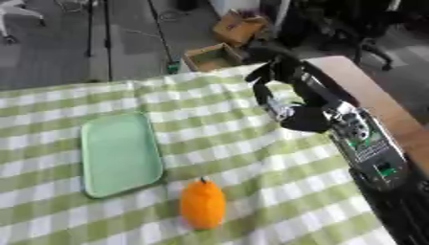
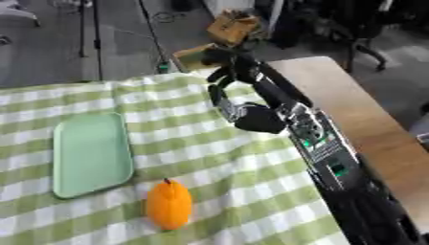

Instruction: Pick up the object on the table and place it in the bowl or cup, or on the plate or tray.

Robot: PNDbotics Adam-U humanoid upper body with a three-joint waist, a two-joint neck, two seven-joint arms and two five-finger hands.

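An orange fruit-shaped object [image 1: 203, 204] with a small dark stem lies on the green checked tablecloth near the front, just right of the tray's near corner. The pale green tray [image 1: 120, 153] lies flat at the left with nothing on it. My right arm comes in from the lower right and stretches toward the table's far edge. Its black hand [image 2: 228, 63] hangs there above the cloth, open and holding nothing, far behind the orange object. My left hand does not show.
A bare wooden tabletop [image 2: 360, 119] runs along the right of the cloth, partly under my arm. Cardboard boxes [image 1: 224, 40] and stand legs sit on the floor beyond the far edge.
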